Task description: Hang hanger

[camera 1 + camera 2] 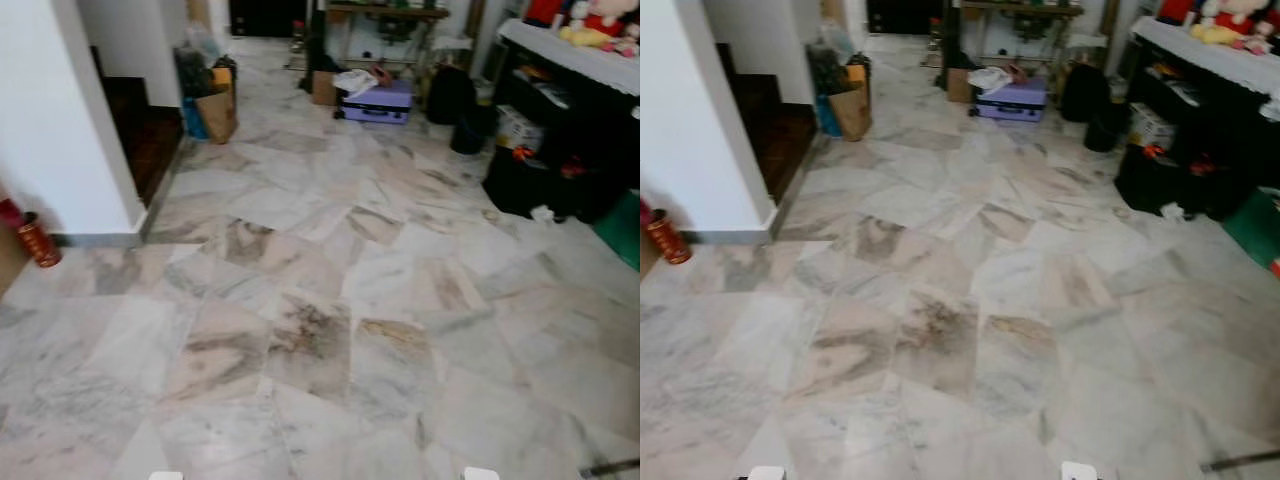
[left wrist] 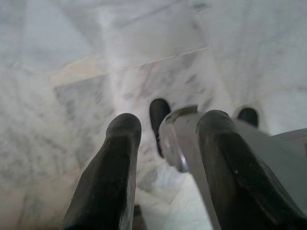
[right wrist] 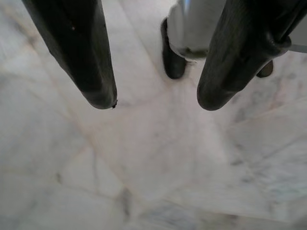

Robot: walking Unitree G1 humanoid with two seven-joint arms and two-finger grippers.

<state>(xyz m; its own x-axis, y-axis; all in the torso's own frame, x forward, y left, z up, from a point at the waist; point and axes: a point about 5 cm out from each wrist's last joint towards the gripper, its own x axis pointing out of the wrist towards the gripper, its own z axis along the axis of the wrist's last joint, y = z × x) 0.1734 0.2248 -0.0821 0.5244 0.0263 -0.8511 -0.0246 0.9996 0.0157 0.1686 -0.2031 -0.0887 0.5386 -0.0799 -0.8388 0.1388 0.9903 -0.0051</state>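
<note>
No hanger can be made out for certain. A thin dark bar crosses the bottom right corner of the eye views, low over the floor. In the right wrist view a thin grey line sticks out beside one finger; what it is I cannot tell. My right gripper hangs over the marble floor, open, with nothing between its fingers. My left gripper also points down at the floor, open and empty. Beyond both grippers are my silver leg and black feet.
A white wall corner stands at the left with dark stairs behind it and a red can at its foot. A paper bag and purple suitcase lie at the back. Black shelving and bags line the right.
</note>
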